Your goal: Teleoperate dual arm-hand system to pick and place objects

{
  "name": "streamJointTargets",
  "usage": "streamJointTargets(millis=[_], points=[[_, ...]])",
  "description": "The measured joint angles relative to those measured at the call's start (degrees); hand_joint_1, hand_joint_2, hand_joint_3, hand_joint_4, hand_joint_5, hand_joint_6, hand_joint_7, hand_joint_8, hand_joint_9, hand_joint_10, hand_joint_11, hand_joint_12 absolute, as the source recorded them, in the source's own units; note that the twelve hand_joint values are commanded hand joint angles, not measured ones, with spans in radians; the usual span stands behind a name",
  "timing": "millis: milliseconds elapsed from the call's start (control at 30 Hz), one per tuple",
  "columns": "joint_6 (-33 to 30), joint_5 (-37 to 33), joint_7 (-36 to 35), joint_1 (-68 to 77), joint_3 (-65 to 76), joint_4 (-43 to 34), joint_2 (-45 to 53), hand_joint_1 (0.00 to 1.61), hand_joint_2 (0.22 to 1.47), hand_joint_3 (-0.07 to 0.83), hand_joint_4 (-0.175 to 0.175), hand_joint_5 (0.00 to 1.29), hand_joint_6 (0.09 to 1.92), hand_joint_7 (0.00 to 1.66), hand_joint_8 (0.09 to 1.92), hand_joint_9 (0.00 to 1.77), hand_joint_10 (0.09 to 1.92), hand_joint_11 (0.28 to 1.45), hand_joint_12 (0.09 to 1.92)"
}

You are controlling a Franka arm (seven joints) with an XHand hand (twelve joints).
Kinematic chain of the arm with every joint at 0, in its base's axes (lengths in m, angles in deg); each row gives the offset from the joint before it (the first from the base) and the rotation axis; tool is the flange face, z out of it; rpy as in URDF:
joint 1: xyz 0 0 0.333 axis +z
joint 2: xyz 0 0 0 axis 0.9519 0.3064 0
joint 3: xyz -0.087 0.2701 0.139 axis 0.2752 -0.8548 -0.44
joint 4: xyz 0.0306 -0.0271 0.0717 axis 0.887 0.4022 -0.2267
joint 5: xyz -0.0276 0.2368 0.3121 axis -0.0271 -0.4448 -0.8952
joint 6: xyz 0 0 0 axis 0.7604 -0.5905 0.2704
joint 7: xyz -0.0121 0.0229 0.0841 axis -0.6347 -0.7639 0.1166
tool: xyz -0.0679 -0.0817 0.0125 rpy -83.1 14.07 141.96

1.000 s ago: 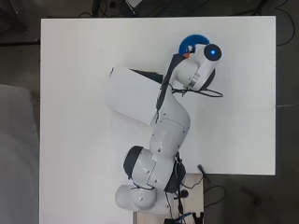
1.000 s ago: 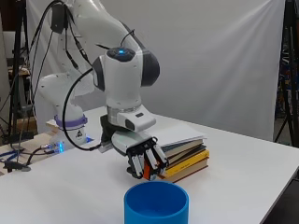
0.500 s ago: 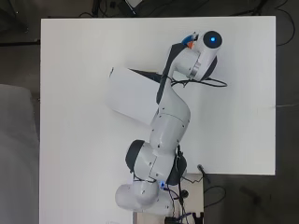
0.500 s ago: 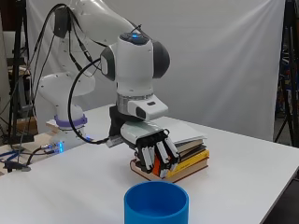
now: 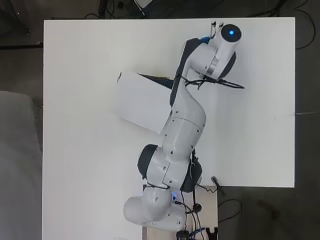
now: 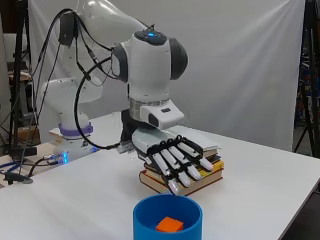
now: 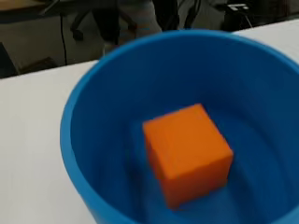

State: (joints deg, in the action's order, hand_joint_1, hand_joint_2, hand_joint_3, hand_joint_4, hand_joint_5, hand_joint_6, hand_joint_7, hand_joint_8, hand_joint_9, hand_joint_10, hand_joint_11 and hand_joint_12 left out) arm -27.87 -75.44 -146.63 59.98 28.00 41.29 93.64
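A blue bowl [image 6: 148, 226] stands on the white table near the side view's front edge. An orange cube [image 6: 169, 225] lies inside it. My hand [image 6: 177, 162] hovers just above the bowl's far rim, open, with its fingers straight, slanting down and holding nothing. The wrist view looks straight into the bowl [image 7: 77, 116], with the cube [image 7: 187, 149] resting on its floor. From overhead the arm covers my hand and nearly all of the bowl; only a blue sliver [image 5: 204, 39] shows near the table's far edge.
A stack of books [image 6: 207, 172] lies right behind my hand; overhead its white top cover [image 5: 142, 100] sits left of the arm. Cables trail beside the arm's base [image 6: 75, 135] at the left. The table's edge [image 6: 300, 210] runs at the right.
My hand carried the orange cube a little farther over the bowl. Its fingers have straightened and the cube now lies in the bowl.
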Motion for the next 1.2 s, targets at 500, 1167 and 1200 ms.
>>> streamJointTargets(millis=[500, 1167, 1200], points=[[1.0, 7.1, 0.5, 0.3, -2.2, 4.4, -16.4, 0.00, 1.01, -0.007, 0.092, 0.19, 0.09, 0.31, 0.09, 0.50, 0.09, 0.52, 0.09], [5.4, 14.7, 6.1, 3.5, -14.1, 42.3, -61.7, 0.08, 1.07, 0.007, 0.086, 0.22, 0.09, 0.31, 0.09, 0.48, 0.09, 0.47, 0.09], [5.7, 14.8, 5.9, 3.6, -14.4, 42.6, -62.0, 0.09, 1.07, 0.007, 0.084, 0.22, 0.09, 0.31, 0.09, 0.48, 0.09, 0.47, 0.09]])
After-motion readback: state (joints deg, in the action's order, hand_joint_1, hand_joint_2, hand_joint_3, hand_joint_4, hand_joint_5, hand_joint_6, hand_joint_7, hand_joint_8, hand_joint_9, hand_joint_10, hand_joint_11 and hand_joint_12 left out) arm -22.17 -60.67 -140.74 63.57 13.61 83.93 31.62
